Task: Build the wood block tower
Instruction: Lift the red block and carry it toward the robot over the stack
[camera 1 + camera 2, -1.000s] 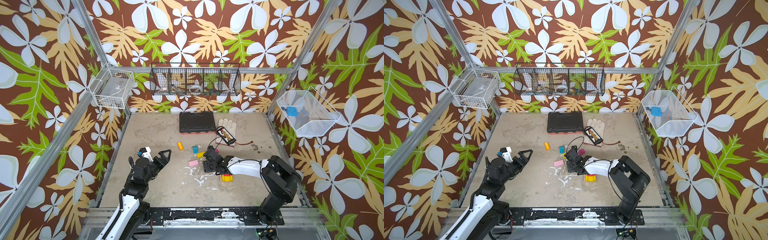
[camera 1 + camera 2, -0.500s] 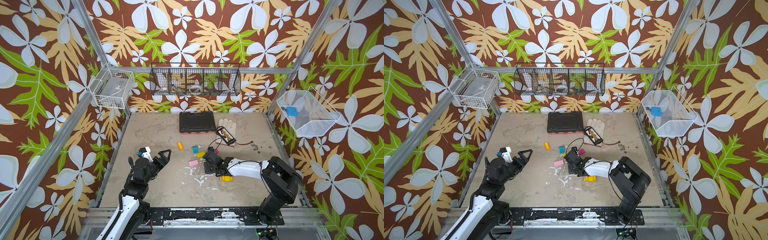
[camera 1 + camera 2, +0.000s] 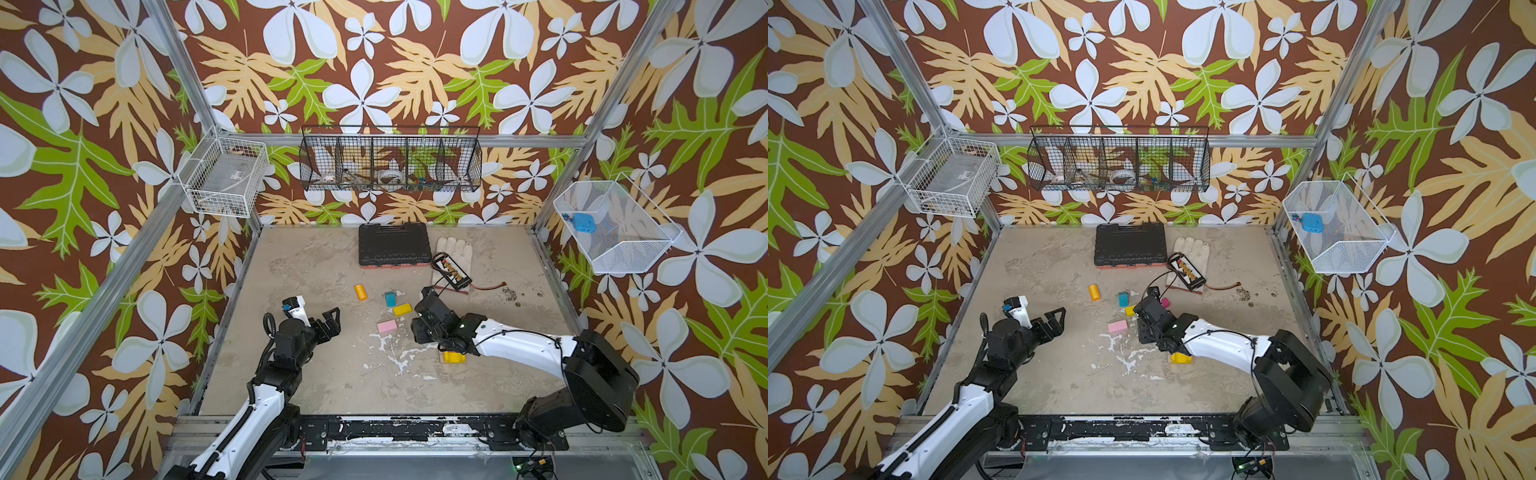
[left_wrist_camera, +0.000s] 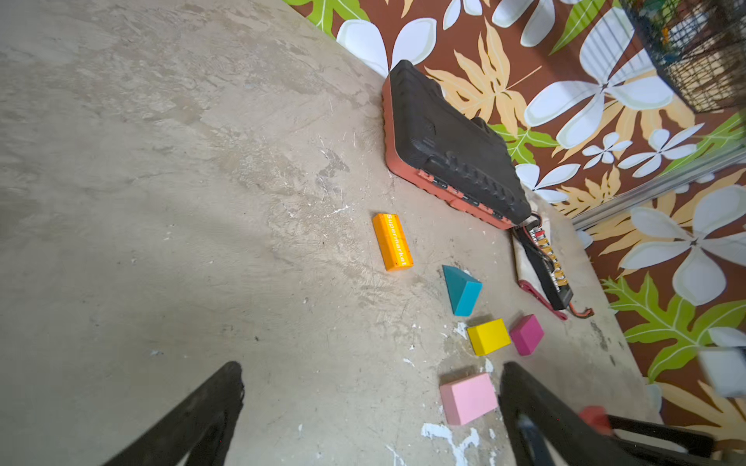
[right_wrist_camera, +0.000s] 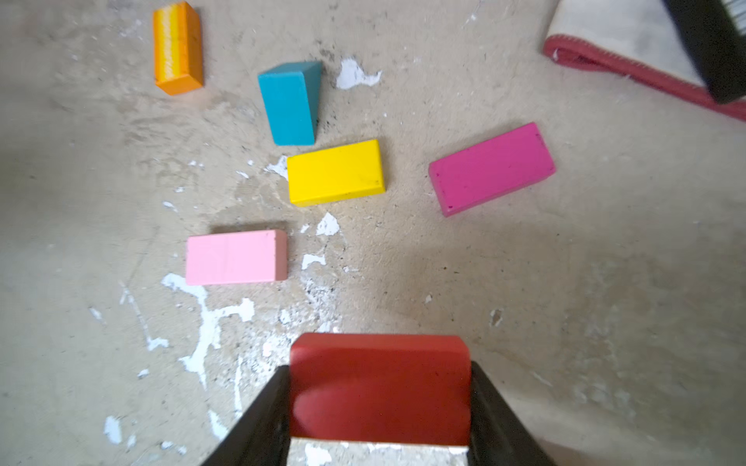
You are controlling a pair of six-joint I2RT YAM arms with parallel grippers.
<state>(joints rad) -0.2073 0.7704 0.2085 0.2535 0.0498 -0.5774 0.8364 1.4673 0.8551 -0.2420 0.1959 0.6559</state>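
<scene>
Change: right gripper [image 5: 380, 369] has drawn its jaws in over the last second. The left arm has come down a little; the loose blocks lie as before.
Hidden: from above, the red block [image 5: 379, 403] is covered by the gripper body, and in the left wrist view it is only a red blur. The magenta block [image 3: 1165, 302] shows in a top view only as a sliver behind that gripper. A yellow piece [image 3: 453, 357] resting on something tan is half covered by the right forearm.
Cut off: the frame edge crops the fingers of both grippers in the wrist views.
Open room: the floor [image 3: 332, 374] is bare on the left half and along the near edge. The tool case [image 3: 394, 245], glove [image 3: 455, 249] and battery pack [image 3: 453, 270] crowd the far wall.
Right gripper: clamped on the red block, one finger against each side. The block is clear of the floor.
Left gripper [image 4: 369, 379]: spread wide, holding nothing, raised above the floor.
Loose blocks: orange block [image 5: 177, 48], teal block [image 5: 290, 103], yellow block [image 5: 335, 171], magenta block and pink block [image 5: 236, 258] lie singly, apart and unstacked, beyond the red block.
Nearest: the pink block lies between the two grippers, touching neither.
</scene>
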